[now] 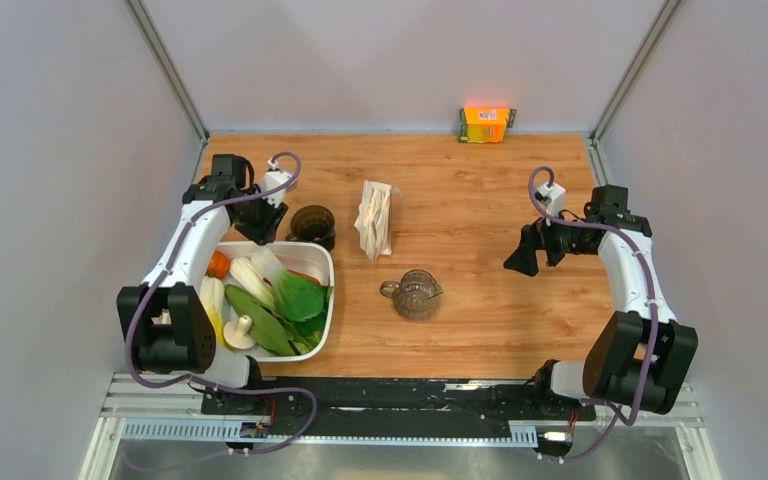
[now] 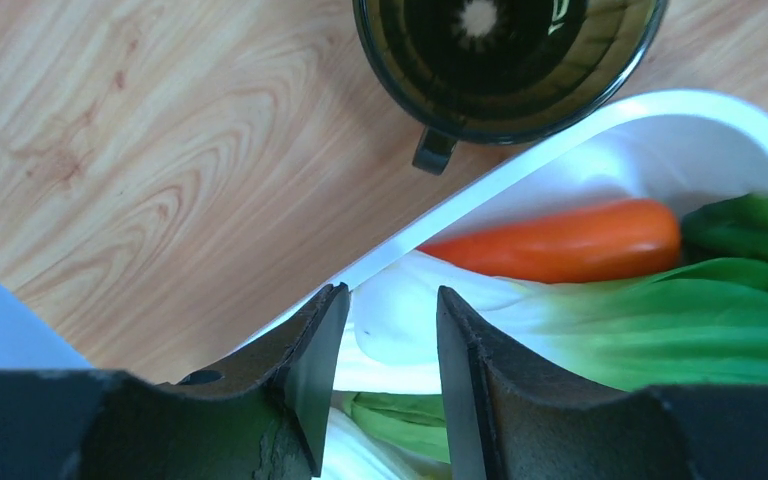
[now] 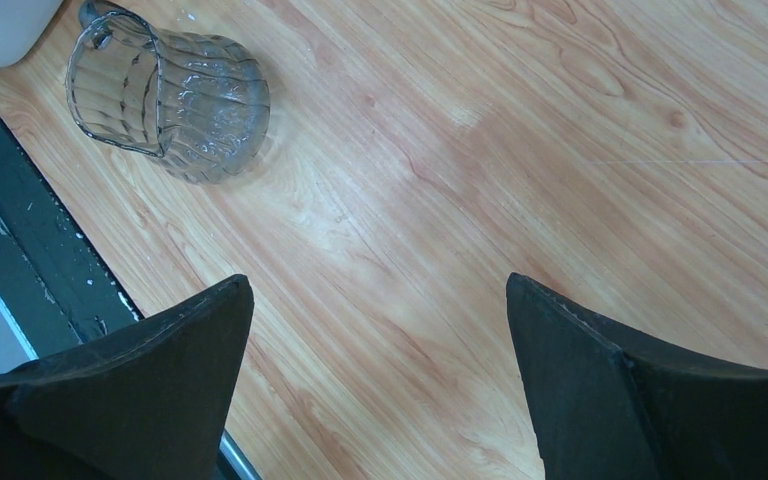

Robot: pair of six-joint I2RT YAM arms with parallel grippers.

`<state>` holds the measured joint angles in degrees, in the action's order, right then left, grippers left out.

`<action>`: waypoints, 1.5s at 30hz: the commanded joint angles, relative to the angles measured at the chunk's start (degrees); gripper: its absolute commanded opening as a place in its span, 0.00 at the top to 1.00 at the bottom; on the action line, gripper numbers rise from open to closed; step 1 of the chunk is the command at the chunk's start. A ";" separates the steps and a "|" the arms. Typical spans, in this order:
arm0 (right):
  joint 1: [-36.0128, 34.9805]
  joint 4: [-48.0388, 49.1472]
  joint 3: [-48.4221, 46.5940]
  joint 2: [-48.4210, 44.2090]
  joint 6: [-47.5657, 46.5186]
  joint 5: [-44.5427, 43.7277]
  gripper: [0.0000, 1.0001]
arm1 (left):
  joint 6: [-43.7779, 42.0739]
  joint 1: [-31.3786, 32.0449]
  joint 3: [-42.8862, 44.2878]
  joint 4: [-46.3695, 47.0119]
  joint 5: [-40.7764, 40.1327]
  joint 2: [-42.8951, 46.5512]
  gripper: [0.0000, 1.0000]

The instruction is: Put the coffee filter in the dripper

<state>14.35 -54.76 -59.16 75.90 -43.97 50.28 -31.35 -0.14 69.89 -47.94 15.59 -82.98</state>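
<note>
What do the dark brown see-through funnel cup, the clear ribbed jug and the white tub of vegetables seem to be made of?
The dark brown funnel cup: likely tinted plastic, glossy; light passes through its ribbed wall. The clear ribbed jug: glass or clear plastic, with bright highlights on its flutes. The white tub: probably opaque plastic, smooth, faintly shiny.

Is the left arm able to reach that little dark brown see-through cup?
Probably yes: the left gripper hangs open right beside the dark brown see-through cup, with only the white tub rim and bare wooden table between them.
</note>
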 commanded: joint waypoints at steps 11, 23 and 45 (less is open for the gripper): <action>0.31 -0.49 -0.17 -0.20 -0.14 2.77 0.00 | -12.24 -1.19 0.43 9.23 -0.66 -8.90 0.56; 0.30 -0.44 -0.33 1.51 0.08 3.81 0.00 | -9.33 -0.89 0.77 6.98 7.39 -10.50 0.46; 0.32 -0.61 -0.90 2.33 -0.12 3.00 0.00 | -9.22 1.24 7.07 6.27 12.66 -17.23 0.46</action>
<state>14.35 -55.48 -58.87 78.41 -43.16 51.09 -37.69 -0.08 74.89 -40.16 24.05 -100.16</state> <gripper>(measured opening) 0.998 0.538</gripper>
